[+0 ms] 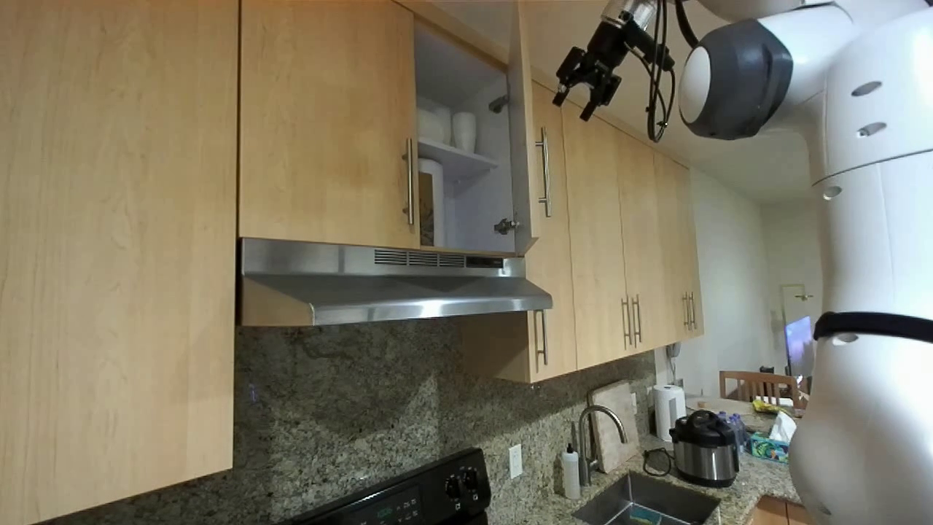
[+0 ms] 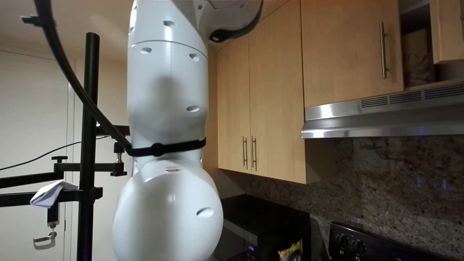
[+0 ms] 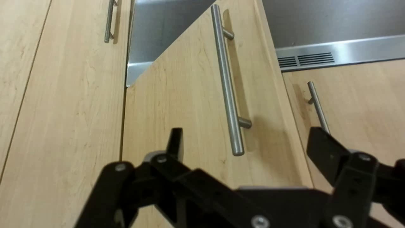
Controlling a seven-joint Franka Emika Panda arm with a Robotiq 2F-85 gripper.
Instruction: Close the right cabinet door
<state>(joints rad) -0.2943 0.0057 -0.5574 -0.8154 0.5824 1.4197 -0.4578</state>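
The right cabinet door [image 3: 190, 107] stands open above the range hood [image 1: 397, 281]; its twin door [image 1: 328, 120] is shut. The gripper [image 1: 573, 108], fingers [image 3: 326, 148] spread and holding nothing, hovers before the outer face, seemingly placed to push. Remaining: the closing swing, until the door sits flush

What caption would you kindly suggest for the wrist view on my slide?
Spread fingers face the silver bar handle of the open right cabinet door.
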